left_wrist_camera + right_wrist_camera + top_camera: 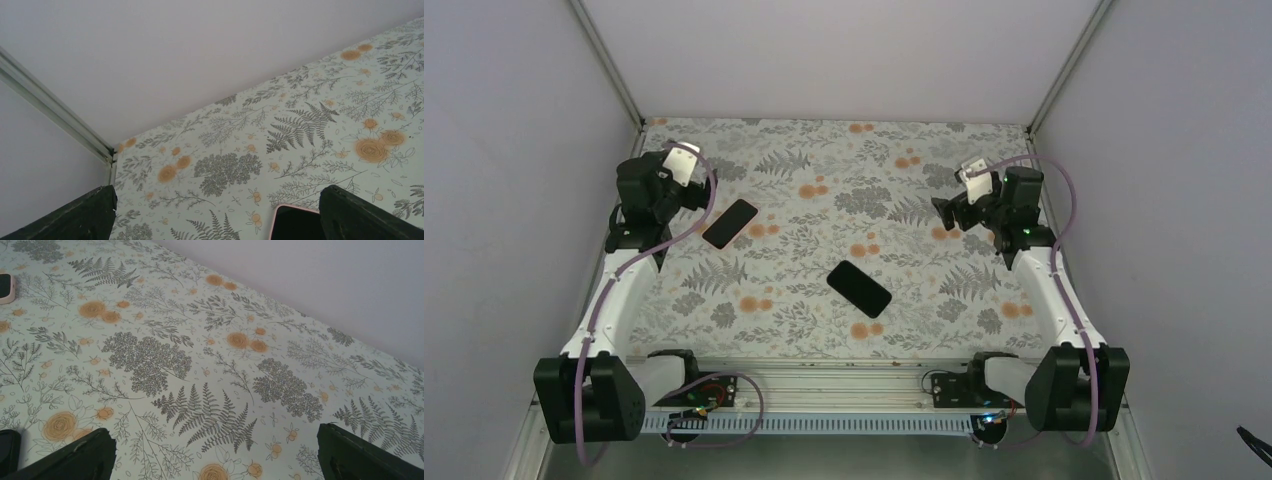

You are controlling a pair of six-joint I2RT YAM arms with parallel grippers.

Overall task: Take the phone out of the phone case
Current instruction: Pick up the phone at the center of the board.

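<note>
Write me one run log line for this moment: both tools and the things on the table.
left tool: open, near pink case | right tool: open, empty | black slab: flat, mid-table, untouched

The left wrist view cuts the pink-rimmed case (295,222) off at the bottom edge. Only one rounded corner shows, and its right side meets a dark finger. The left gripper (216,212) appears there only as two finger stubs in the lower corners. In the right wrist view the left edge slices the same case down to a pale sliver. A black slab (7,450) is clipped in the bottom-left corner, so its outline cannot be made out. The right gripper (214,452) is cropped the same way (two dark stubs, nothing more). From above, the case's dark face may be a screen, but it is too small to tell.
</note>
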